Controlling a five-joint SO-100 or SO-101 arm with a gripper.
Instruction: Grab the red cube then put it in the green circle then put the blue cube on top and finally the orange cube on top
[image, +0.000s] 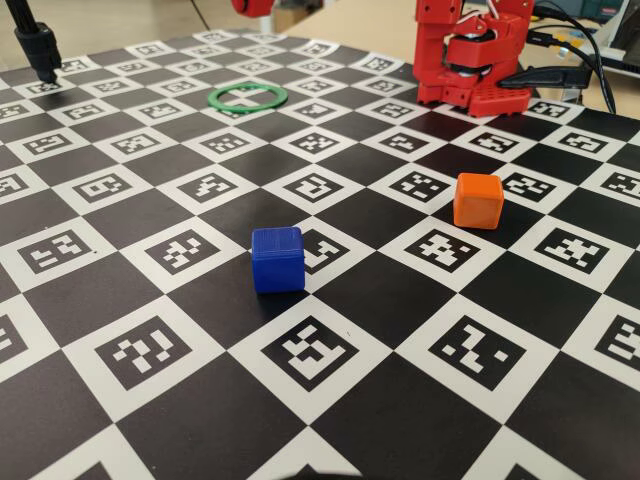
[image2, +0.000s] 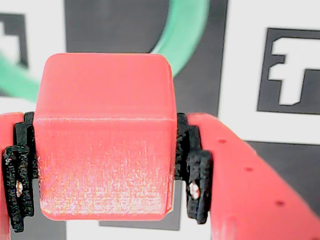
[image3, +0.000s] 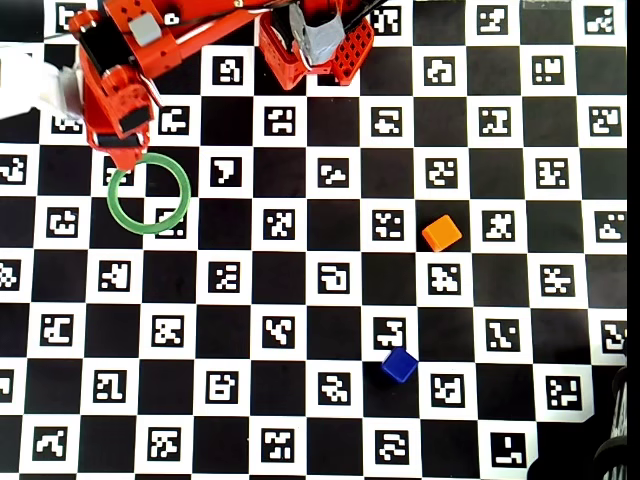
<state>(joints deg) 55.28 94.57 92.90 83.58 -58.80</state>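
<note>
The gripper (image2: 106, 190) pinches the red cube (image2: 105, 135) between its black pads (image2: 197, 182) — jaws spread just one cube-width — above the green circle (image2: 185, 30). The blue cube (image3: 399, 364) and orange cube (image3: 441, 233) sit well apart on the counter (image3: 320, 330).

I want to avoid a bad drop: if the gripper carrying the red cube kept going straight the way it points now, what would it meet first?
Probably the checkered board just beside the green circle; the red cube in the gripper looks short of the ring's centre, though depth is unclear.

orange cube (image3: 441, 232) — beyond blue cube (image3: 399, 364)
</note>
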